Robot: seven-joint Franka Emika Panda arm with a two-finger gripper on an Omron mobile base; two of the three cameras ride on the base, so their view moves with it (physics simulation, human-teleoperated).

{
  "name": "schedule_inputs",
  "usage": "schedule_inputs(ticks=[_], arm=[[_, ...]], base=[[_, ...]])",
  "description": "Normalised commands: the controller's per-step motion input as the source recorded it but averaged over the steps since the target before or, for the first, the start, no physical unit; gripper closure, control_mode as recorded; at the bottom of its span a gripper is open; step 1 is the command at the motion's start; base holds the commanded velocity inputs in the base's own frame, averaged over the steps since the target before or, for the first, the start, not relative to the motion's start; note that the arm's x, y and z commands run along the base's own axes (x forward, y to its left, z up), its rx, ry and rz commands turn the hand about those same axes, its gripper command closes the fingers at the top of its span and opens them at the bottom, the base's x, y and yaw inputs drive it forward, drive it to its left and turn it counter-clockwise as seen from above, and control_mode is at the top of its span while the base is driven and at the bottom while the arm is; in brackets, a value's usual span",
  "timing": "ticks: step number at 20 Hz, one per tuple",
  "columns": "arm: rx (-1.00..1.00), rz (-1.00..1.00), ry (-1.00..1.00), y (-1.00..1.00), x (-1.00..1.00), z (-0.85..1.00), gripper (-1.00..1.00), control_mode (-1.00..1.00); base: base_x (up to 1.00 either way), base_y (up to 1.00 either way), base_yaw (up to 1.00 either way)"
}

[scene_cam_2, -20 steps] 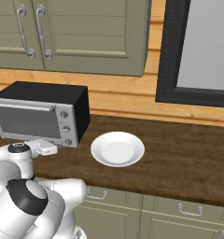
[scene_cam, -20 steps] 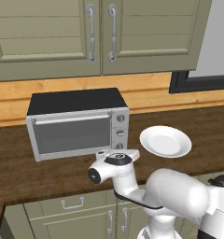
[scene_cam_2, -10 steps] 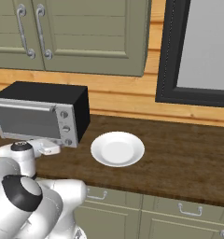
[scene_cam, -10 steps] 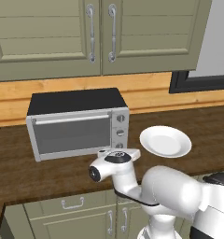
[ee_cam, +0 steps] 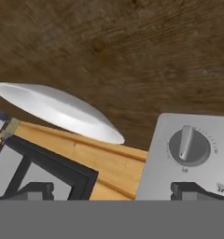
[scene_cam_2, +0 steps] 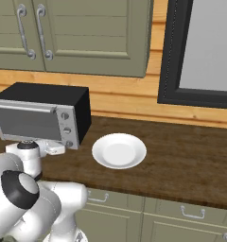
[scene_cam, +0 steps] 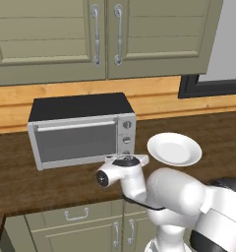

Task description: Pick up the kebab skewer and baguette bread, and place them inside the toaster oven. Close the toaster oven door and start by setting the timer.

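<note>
Arm poised before the shut toaster oven

Dark wooden counter (scene_cam: 51, 182) runs below olive wall cabinets (scene_cam: 105, 34), and on it the toaster oven (scene_cam: 83, 129) sits with its long axis along the back wall, front facing the robot. Its toaster oven door (scene_cam: 73, 142) is shut, the bar handle lying level along the top edge. To the right of the oven, near but not touching it, rests a white plate (scene_cam_2: 119, 151). The gripper (ee_cam: 112, 190) hangs in front of the oven's lower right corner, jaws spread wide and holding nothing, its fingertips (ee_cam: 193, 188) just beneath a knob (ee_cam: 188, 145). Since half a second ago the arm has barely shifted; oven and plate lie as before.
</note>
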Motion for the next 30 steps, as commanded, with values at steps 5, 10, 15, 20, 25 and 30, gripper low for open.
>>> schedule_inputs(ticks=[5,10,15,20,25,30], arm=[[0.00,0.15,-0.02,-0.45,0.08,-0.50,-1.00,-1.00],[0.00,0.15,-0.06,-0.39,0.08,-0.37,-1.00,-1.00],[0.01,0.14,-0.07,-0.36,0.01,-0.34,-1.00,-1.00],[0.01,0.12,-0.06,-0.24,0.08,-0.24,-1.00,-1.00],[0.03,0.11,-0.02,-0.09,0.09,-0.12,-1.00,-1.00],[0.03,0.10,0.00,0.00,0.13,0.00,-1.00,-1.00]], base=[[0.00,0.00,0.00],[0.00,0.00,0.00],[0.00,0.00,0.00],[0.00,0.00,0.00],[0.00,0.00,0.00],[0.00,0.00,0.00]])
